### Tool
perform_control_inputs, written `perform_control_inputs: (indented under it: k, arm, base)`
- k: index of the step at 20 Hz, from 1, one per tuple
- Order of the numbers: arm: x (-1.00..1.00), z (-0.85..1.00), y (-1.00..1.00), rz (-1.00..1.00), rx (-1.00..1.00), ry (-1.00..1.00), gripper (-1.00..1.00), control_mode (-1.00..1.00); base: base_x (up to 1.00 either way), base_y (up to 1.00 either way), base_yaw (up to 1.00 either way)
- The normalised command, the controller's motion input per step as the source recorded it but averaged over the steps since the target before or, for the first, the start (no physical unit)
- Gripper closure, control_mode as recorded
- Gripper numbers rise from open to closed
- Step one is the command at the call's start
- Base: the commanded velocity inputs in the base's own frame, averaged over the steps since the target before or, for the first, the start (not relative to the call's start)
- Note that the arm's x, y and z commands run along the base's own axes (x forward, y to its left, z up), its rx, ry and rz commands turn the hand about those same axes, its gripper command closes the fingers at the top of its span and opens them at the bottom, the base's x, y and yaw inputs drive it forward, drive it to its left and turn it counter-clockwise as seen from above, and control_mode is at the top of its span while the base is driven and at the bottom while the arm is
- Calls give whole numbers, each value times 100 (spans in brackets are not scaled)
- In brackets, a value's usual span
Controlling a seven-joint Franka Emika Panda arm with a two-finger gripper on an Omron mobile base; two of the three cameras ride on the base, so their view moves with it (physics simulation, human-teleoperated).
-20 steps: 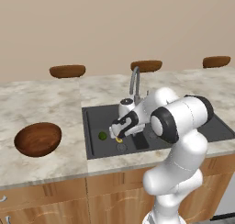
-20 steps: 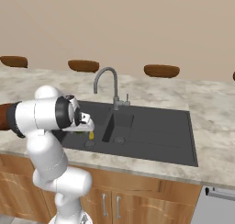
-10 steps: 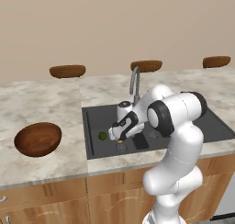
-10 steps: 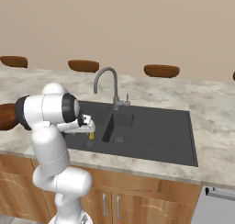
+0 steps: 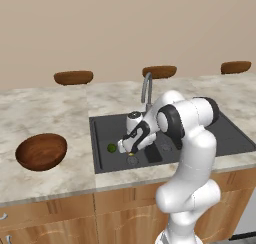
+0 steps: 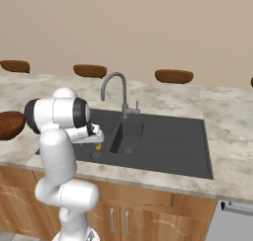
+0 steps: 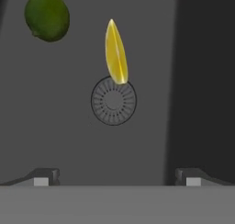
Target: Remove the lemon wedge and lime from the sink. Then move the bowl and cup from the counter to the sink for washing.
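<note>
Now lowered deeper into the sink (image 5: 230, 138) than a second ago. Gripper (image 7: 114, 172) spread wide, empty. Lemon wedge (image 7: 116, 53) at twelve o'clock, lime (image 7: 47, 16) at eleven; first pickup near.

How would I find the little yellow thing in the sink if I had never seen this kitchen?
Find the dark grey sink sunk into the marble counter, under the curved faucet. On the floor of its left basin sits a round drain, and the lemon wedge lies with one tip on its rim. It is thin, pointed and bright yellow, while its neighbour, the lime, is round and dark green.
</note>
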Motion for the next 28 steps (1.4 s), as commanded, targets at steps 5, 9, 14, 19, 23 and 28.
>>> perform_control_inputs:
  k: [5,9,14,19,23,28]
  arm:
    - [22,-17,0,1,-1,0,-100,-100]
    - [23,-19,0,1,-2,0,-100,-100]
    - [23,-20,2,0,-4,0,-100,-100]
    - [22,-18,3,0,-3,0,-100,-100]
    - [20,-19,4,0,-1,0,-100,-100]
    - [21,-18,4,0,-2,0,-100,-100]
  base:
    - [0,0,0]
    - [0,0,0]
    - [0,0,0]
    - [0,0,0]
    - [0,0,0]
    - [0,0,0]
